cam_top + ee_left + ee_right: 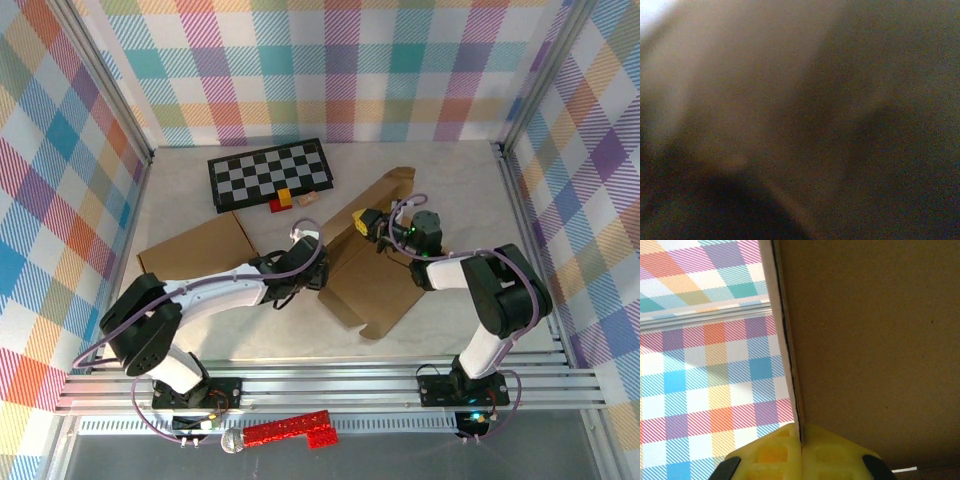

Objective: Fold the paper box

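The paper box (375,290) lay as flattened brown cardboard on the surface (450,180), right of ctr, just ahead of the right arm. Its near part was flat, while the far flap rose at an angle toward the back right. The right gripper (362,224) sat at the upper left edge of that raised flap. In the right wrist view its yellow fingers (775,455) were pressed together w/ the thin edge of the paper box (875,340) pinched btwn them, the checked wall behind. The left arm reached across from the left, and the left gripper (308,262) was at the box's left edge, partly tucked beside the cardboard. The left wrist view gave only a brown blur, so I couldn't tell whether that gripper was spread or closed, or touching anything. A separate-looking cardboard panel (195,245) lay flat to the left, beyond the left arm; couldn't tell if it joined the box. A checkerboard (270,172) lay at the back, w/ small red and yellow blocks (283,199) just at its near edge. A red glittery object (290,430) rested below the arm bases, off the surface.
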Motion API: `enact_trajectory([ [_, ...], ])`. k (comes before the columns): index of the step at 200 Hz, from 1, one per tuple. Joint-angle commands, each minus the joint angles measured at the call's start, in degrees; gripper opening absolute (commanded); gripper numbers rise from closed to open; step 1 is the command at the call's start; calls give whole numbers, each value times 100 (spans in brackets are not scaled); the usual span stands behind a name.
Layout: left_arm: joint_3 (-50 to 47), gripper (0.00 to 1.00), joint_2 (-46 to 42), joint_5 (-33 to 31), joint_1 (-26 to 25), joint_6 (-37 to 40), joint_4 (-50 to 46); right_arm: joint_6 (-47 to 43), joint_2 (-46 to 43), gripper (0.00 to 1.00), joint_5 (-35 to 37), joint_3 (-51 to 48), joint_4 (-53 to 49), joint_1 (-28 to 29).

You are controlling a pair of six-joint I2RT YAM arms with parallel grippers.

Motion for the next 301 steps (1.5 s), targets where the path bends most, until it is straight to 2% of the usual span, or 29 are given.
enact_trajectory([
  [1, 252, 57, 187, -280, -34, -85, 215, -10, -114, 0, 129, -161, -271, 235],
  [73, 353, 42, 368, -338, -32, -116, 318, 10, -264, 0, 234, -128, -598, 346],
  [109, 517, 37, 508, -584, -36, -351, 137, 155, -390, 0, 511, -120, -773, 634],
  [121, 602, 25, 542, -755, -31, -460, 18, 197, -465, 0, 658, -127, -950, 742],
  [138, 772, 1, 544, -1263, -31, -755, -460, 218, -675, 0, 876, -120, -1347, 861],
  [153, 844, 0, 466, -1669, -16, -778, -757, 37, -987, 0, 942, 14, -2003, 874],
  [159, 811, 0, 398, -1699, 8, -652, -717, -111, -1151, 8, 907, 133, -2493, 837],
  [163, 777, 0, 346, -1690, 40, -539, -654, -250, -1232, 19, 871, 260, -2962, 794],
  [169, 708, 0, 261, -1612, 88, -340, -519, -535, -1407, 34, 779, 480, -3624, 720],
  [179, 577, 0, 109, -1405, 221, 26, -236, -1151, -1680, 53, 660, 911, -4731, 571],
  [188, 474, 0, -36, -1165, 372, 353, -6, -1737, -1897, 62, 618, 1333, -5619, 443],
  [201, 330, 0, -234, -753, 620, 804, 207, -2363, -2158, 67, 597, 1843, -6683, 188],
  [215, 282, 0, -394, -308, 930, 1188, 293, -2827, -2401, 70, 548, 2191, -7478, -183],
  [227, 280, 0, -488, 338, 1244, 1486, 338, -3058, -2564, 72, 530, 2331, -7942, -569],
  [242, 345, 0, -523, 854, 1568, 1697, 279, -3170, -2638, 71, 308, 2328, -8111, -1137],
  [251, 434, 0, -490, 1076, 1719, 1787, 174, -3180, -2638, 67, 172, 2309, -8083, -1417],
  [266, 551, 0, -440, 1278, 1863, 1928, 60, -3245, -2587, 60, 90, 2376, -7932, -1636],
  [301, 708, 0, -328, 1294, 1930, 1873, -3, -3309, -2186, 53, 142, 2864, -8195, -1650],
])
